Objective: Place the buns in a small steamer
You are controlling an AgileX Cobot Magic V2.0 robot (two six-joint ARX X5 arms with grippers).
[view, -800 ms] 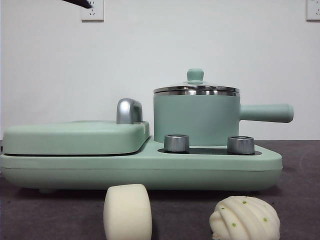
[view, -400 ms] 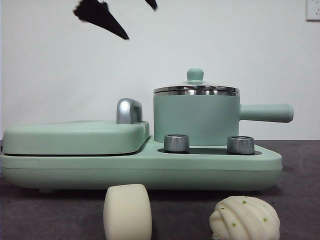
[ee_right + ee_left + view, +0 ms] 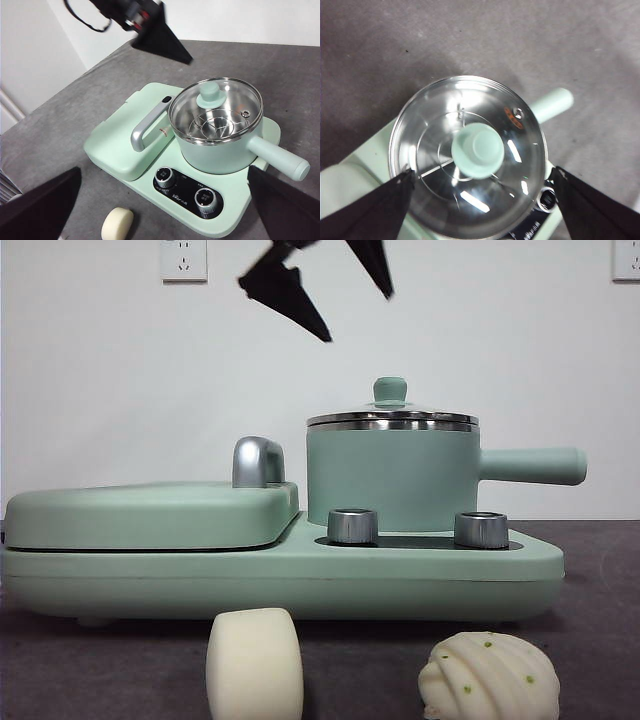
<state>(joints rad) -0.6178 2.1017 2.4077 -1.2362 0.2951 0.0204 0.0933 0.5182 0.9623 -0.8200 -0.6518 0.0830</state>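
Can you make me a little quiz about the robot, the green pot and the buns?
1. True or false: the glass lid is on the small steamer.
2. How many buns lie on the table in the front view: A) one, B) two, C) three?
3. Fill in: the left gripper, jaws open, hangs above the lid's green ____.

Key:
1. True.
2. B: the plain bun and the pleated bun.
3. Knob.

Lid [image 3: 392,418] over small steamer [image 3: 392,478]
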